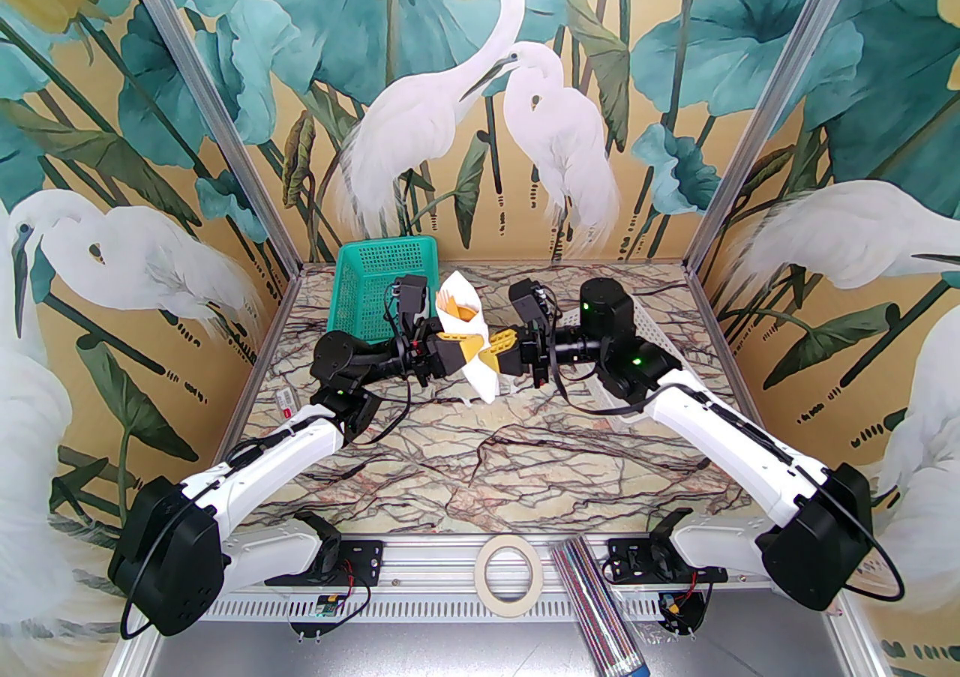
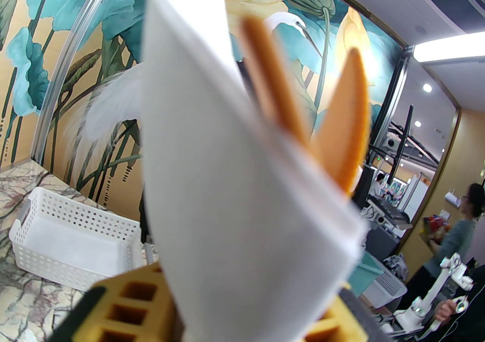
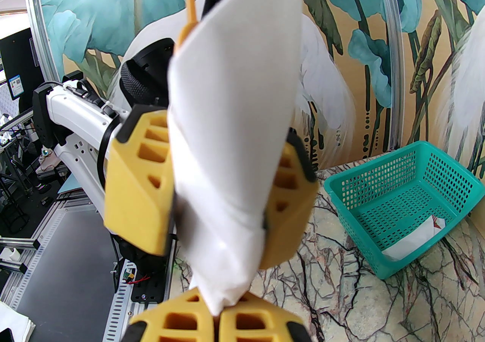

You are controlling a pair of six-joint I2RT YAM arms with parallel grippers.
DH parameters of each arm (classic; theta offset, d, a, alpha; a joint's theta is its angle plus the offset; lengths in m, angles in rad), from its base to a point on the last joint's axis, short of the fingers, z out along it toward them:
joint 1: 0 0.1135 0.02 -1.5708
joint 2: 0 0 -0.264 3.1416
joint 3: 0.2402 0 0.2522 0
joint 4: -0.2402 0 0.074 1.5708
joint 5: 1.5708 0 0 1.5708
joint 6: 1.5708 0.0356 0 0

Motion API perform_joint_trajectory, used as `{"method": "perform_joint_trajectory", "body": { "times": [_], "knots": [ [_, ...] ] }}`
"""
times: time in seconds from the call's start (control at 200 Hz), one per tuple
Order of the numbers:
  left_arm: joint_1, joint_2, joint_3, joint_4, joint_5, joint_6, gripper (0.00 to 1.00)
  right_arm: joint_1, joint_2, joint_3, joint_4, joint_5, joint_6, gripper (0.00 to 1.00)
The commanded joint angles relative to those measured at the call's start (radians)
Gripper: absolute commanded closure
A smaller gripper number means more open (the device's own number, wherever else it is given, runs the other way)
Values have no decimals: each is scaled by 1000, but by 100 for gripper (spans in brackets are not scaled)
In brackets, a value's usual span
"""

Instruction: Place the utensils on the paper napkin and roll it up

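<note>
Above the veined marble table [image 1: 480,464], walled by an egret-and-lotus mural [image 1: 525,97], the paper napkin [image 3: 235,105] rolled around the utensils [image 2: 343,124] stands upright in mid-air, its lower tip pinched by the right gripper [image 3: 218,314], its middle seemingly clasped by the left gripper [image 3: 223,181].

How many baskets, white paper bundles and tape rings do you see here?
Baskets: 2, green basket and white basket
Paper bundles: 2, held bundle and second bundle, inside the green one
Tape rings: 1, tape ring
Total: 5
</note>
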Motion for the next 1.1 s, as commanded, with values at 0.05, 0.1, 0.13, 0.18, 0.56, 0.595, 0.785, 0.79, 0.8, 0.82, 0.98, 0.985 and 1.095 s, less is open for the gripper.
{"method": "perform_joint_trajectory", "body": {
  "times": [0.05, 0.1, 0.13, 0.18, 0.56, 0.595, 0.785, 0.79, 0.8, 0.82, 0.98, 0.985, 1.095],
  "knots": [
    [-8, -26, 12, 4, 16, 22, 75, 2, -21, -14, -15, 41, -1, 100],
    [-8, -33, 10, -13, 10, 34, 76, 2, -26, -19, -16, 45, -2, 100],
    [-8, -38, 9, -28, 5, 44, 78, 1, -28, -25, -17, 48, -3, 100],
    [-7, -49, 7, -49, -7, 60, 80, 1, -34, -32, -18, 53, -3, 100],
    [-2, -84, 10, -148, -60, 120, 98, -17, -74, -56, -46, -1, 33, 61],
    [-3, -82, 8, -148, -61, 122, 99, -20, -86, -62, -43, -2, 40, 52],
    [-4, -75, 11, -148, -69, 123, 100, -22, -108, -103, -39, -19, 90, 25],
    [-4, -75, 11, -148, -69, 123, 100, -22, -107, -105, -37, -21, 93, 25],
    [-4, -75, 11, -148, -68, 124, 100, -20, -106, -108, -30, -26, 104, 24],
    [-3, -75, 11, -148, -68, 125, 100, -18, -104, -110, -23, -29, 114, 23],
    [-4, -72, 13, -146, -75, 126, 100, 7, -100, -156, 13, 3, 155, 12],
    [-3, -72, 14, -146, -75, 126, 100, 8, -100, -158, 16, 2, 157, 12],
    [-2, -69, 19, -145, -75, 119, 100, 14, -88, -178, 48, 15, 181, 11]
  ]
}}
